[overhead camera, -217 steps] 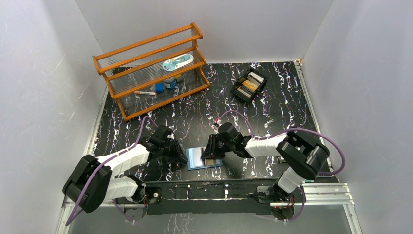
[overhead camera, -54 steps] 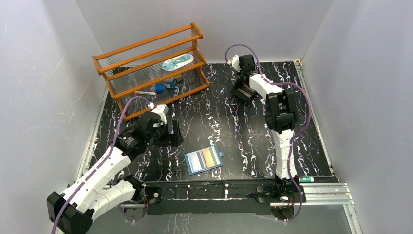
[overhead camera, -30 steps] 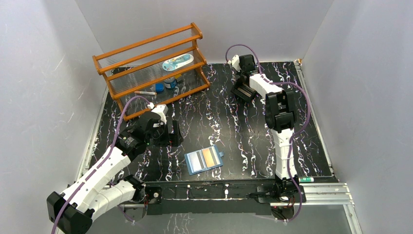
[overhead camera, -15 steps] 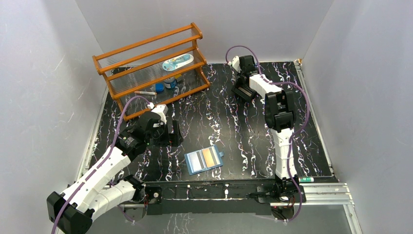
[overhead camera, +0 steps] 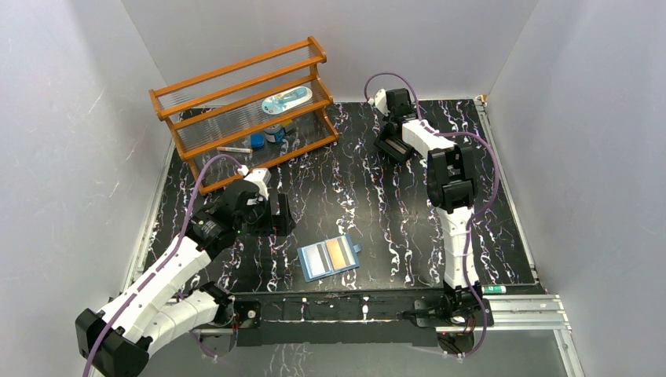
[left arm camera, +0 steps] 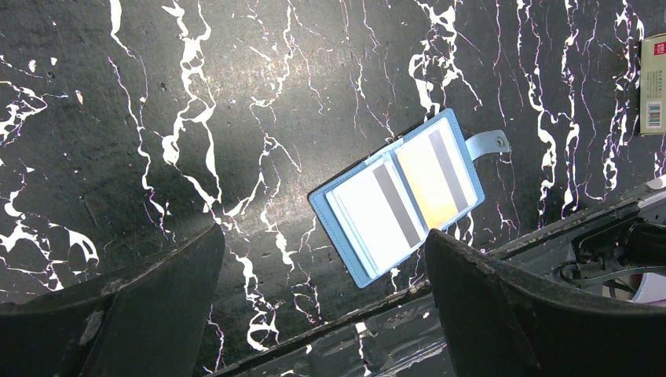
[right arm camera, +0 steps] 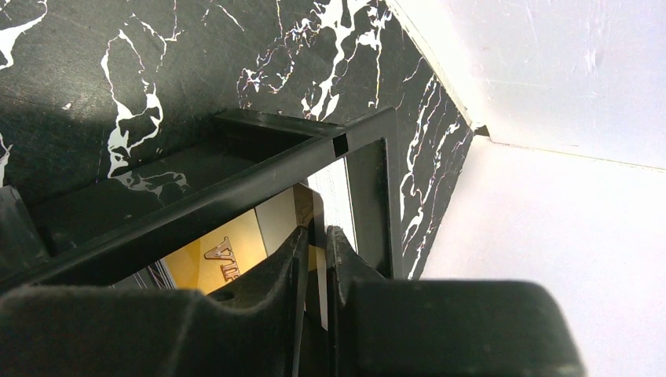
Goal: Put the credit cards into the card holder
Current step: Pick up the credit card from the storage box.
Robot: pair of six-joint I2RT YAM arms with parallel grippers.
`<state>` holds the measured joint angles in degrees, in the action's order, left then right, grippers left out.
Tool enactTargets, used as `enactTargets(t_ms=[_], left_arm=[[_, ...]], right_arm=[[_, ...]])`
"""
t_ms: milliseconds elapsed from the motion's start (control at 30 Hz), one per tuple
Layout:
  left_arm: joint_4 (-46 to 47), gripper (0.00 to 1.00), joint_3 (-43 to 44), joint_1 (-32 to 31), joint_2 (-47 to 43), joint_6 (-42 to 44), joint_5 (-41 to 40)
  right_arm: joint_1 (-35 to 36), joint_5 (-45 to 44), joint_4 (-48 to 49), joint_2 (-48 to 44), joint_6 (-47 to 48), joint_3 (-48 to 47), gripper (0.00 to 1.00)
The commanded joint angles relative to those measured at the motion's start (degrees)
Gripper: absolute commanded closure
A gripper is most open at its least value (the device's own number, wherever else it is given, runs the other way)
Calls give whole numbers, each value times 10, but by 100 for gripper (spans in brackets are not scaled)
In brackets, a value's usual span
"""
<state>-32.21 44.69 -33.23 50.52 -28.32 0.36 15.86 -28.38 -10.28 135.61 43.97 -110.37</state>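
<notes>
**Right fingers closing on another card in the tray; two cards already in the holder**

The right gripper (right arm camera: 316, 232) has its fingers (right arm camera: 279, 271) drawn almost together, down inside the black tray (right arm camera: 275, 169). A thin credit card (right arm camera: 322, 302) stands on edge in the narrow slit between them. It looks like a pinch, though how firm it is cannot be told. Just beside the fingers, in the same tray, lies a gold card (right arm camera: 208, 259) with raised lettering, and a pale card (right arm camera: 339, 196) leans against the tray's end wall.

The left gripper (left arm camera: 322, 236) hangs over the near part of the table with its fingers spread wide and nothing between them. The card holder (left arm camera: 338, 239) lies open and flat below it, near the front edge. The holder is well apart from the tray, which sits at the far side close to the back wall.

As for progress, the holder shows a pale card with a dark stripe (left arm camera: 365, 216) on one leaf and an orange-gold one (left arm camera: 444, 177) on the other, so the job seems partly done. What remains, by my reading, is to lift the pinched card clear, carry it across to the holder, slot it in, and then fetch the others from the tray.
</notes>
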Motion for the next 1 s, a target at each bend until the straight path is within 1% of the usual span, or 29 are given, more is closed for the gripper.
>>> enactTargets(t_ms=[0, 800, 867, 967], left_arm=[[-8, 1, 3, -1, -6, 3, -8], [-7, 1, 2, -1, 1, 4, -3], [-6, 1, 3, -1, 1, 4, -2], [-6, 1, 2, -1, 1, 4, -2]], right_arm=[[-5, -15, 33, -39, 6, -17, 79], [-14, -14, 31, -63, -2, -17, 84], [-14, -13, 23, -64, -8, -15, 86], [-12, -9, 0, -73, -26, -13, 93]])
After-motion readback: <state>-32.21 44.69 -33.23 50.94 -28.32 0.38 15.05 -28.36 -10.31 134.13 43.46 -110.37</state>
